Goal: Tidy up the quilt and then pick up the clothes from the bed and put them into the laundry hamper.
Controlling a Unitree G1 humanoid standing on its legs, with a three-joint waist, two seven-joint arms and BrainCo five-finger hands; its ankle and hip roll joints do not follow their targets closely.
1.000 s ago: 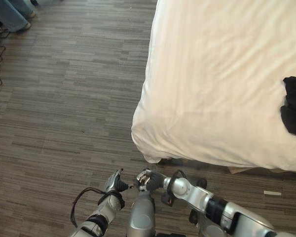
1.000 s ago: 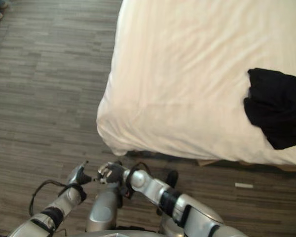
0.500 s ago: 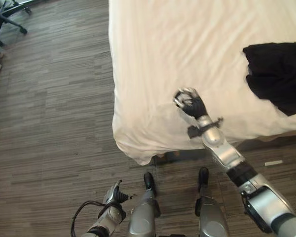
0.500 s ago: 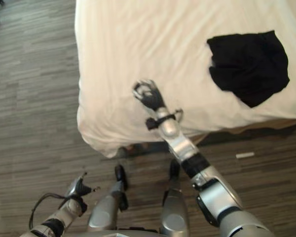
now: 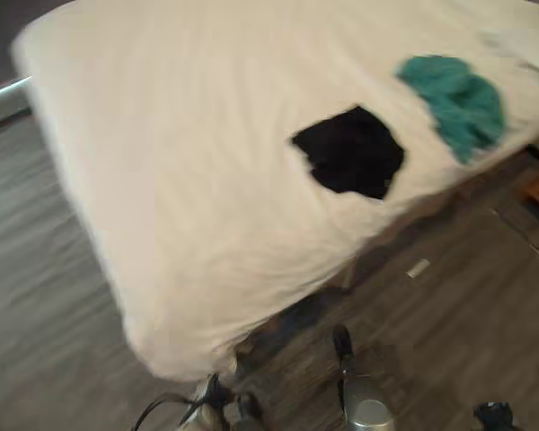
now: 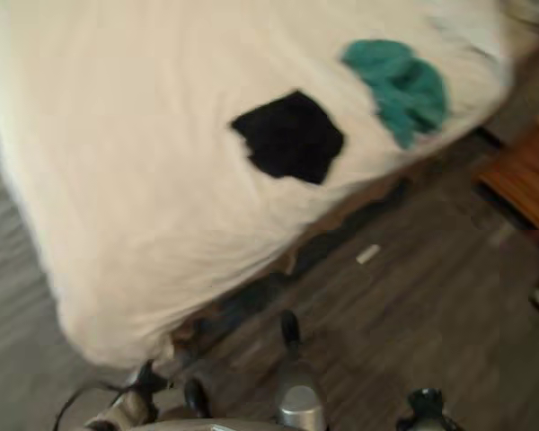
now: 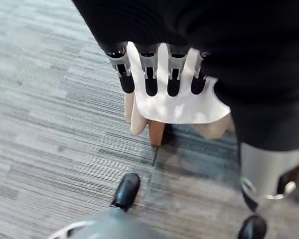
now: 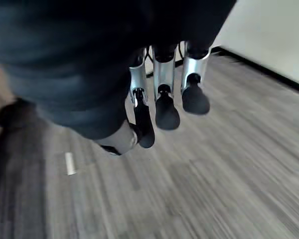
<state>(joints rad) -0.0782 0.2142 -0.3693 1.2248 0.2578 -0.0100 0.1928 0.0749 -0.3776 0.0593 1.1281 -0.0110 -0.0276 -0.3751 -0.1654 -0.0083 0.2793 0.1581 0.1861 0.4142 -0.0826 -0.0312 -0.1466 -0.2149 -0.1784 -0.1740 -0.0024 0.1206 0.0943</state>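
Note:
The white quilt [image 5: 207, 171] lies spread over the bed. On it lie a black garment [image 5: 350, 153] and, further along, a teal garment [image 5: 456, 101]. My left hand [image 7: 150, 79] hangs low over the floor by the bed's near corner, fingers straight, holding nothing. The quilt's corner [image 7: 177, 102] shows just past its fingers. My right hand [image 8: 165, 102] hangs over the wooden floor away from the bed, fingers relaxed and holding nothing. Both hands are far below the garments, the left hand [image 5: 211, 400] at the lower edge of the left eye view.
A small white scrap [image 5: 418, 268] lies on the floor beside the bed. A wooden piece of furniture [image 6: 521, 175] stands at the right. A wooden bed leg [image 7: 156, 132] stands under the quilt's corner. Grey plank floor surrounds the bed.
The camera has swung, so more of the bed and the teal garment now show. My right hand has dropped from over the quilt's edge down to my side.

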